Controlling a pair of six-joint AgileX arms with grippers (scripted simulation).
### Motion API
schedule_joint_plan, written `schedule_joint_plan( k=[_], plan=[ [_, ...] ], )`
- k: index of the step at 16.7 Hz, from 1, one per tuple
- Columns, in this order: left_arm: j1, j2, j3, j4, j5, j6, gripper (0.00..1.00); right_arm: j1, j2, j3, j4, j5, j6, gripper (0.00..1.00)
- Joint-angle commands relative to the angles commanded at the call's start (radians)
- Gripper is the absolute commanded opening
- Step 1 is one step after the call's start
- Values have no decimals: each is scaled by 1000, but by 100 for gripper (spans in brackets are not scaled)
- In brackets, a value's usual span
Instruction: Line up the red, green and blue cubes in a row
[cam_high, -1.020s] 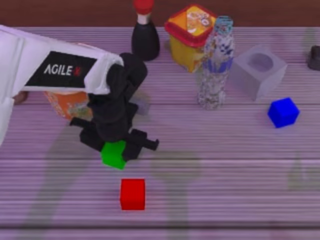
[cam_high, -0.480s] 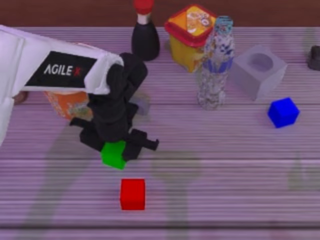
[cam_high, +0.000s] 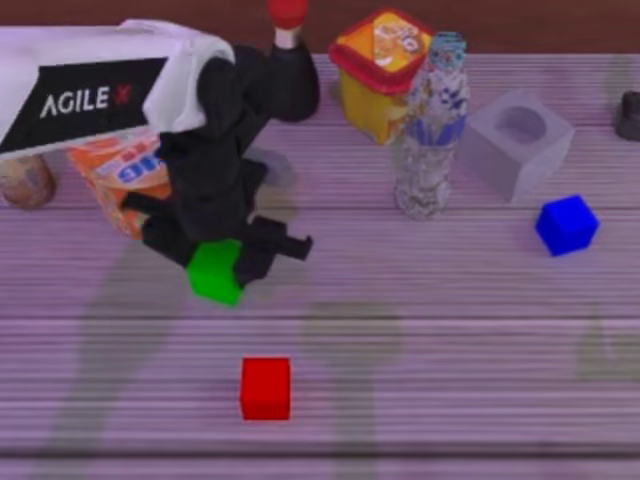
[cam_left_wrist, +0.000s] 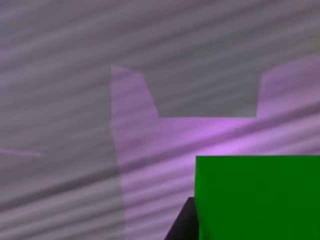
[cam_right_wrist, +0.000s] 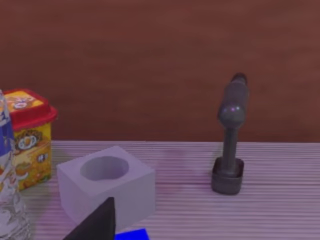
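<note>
Over purple striped table, left fingers seemingly pinching green cube.

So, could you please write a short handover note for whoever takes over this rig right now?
Left gripper: shut on the green cube, held above the left half of the table; in the left wrist view the cube hangs above the surface.
Right gripper: out of the top view; only a dark fingertip shows in its wrist view, so its state is unclear.
Red cube: on the table, near the front edge, apart from the others.
Blue cube: on the right side, in front of the grey block.
Done: green cube picked up.
Left: place green, then bring all three cubes into one row.
</note>
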Motion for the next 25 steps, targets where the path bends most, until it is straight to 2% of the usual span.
schedule_joint_plan(
  k=[6, 8, 11, 17, 19, 21, 25],
  plan=[
    [-5, -8, 8, -13, 0, -1, 0, 0, 0, 0, 0, 0, 0, 100],
    [-27, -4, 16, -20, 0, -35, 0, 0, 0, 0, 0, 0, 0, 100],
    [-96, 2, 34, -39, -1, -164, 0, 0, 0, 0, 0, 0, 0, 100],
    [-279, -2, 67, -81, -1, -565, 0, 0, 0, 0, 0, 0, 0, 100],
    [-329, -10, 73, -89, -1, -660, 0, 0, 0, 0, 0, 0, 0, 100],
    [-361, -18, 77, -92, -1, -713, 0, 0, 0, 0, 0, 0, 0, 100],
    [-368, -21, 77, -92, -1, -725, 0, 0, 0, 0, 0, 0, 0, 100]
  ],
)
